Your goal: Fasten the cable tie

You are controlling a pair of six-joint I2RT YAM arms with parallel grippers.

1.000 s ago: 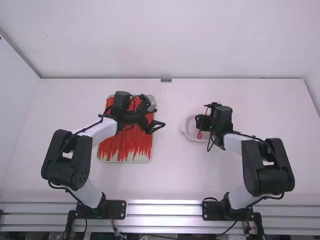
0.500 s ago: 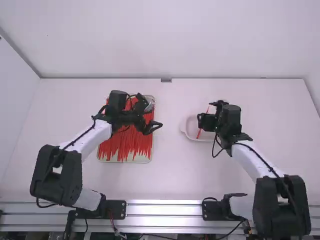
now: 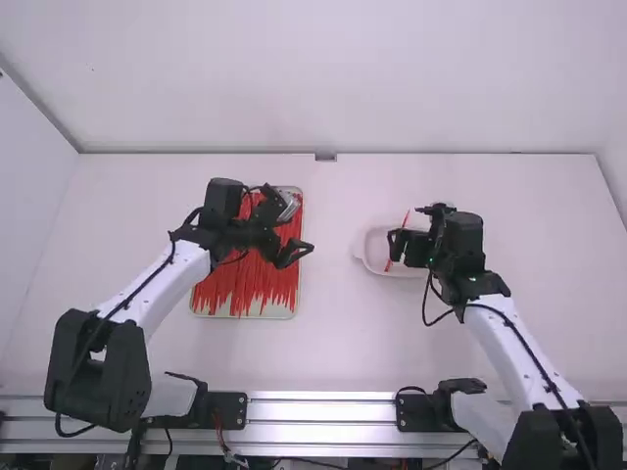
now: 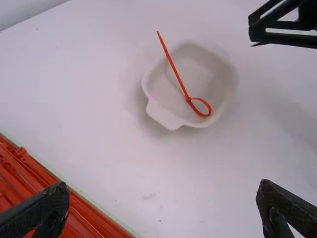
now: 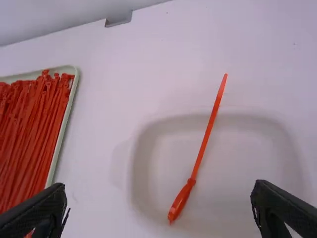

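Locate the white table (image 3: 490,176); all items rest on it. The left arm (image 3: 157,284) extends up over the left half, the right arm (image 3: 509,333) over the right half.

On the left half, find the pale tray (image 3: 245,314) holding a dense pile of loose red ties (image 3: 240,279). Right of the tray, well apart from it, sits the white bowl (image 3: 364,257), a shallow dish with a small tab at its rim.

Check the left gripper (image 3: 297,227): it hangs above the tray's edge nearest the bowl. In the left wrist view you see its fingers (image 4: 44,213) spread wide with nothing between them.

Check the right gripper (image 3: 397,245): it hangs over the bowl's right side. In the right wrist view its fingers (image 5: 282,213) are likewise spread wide and carry nothing.

The cable tie (image 4: 178,74) lies in the bowl. Its head end forms a small closed loop on the bowl floor; its straight tail leans on the rim and projects past it over the table. Neither gripper touches it.
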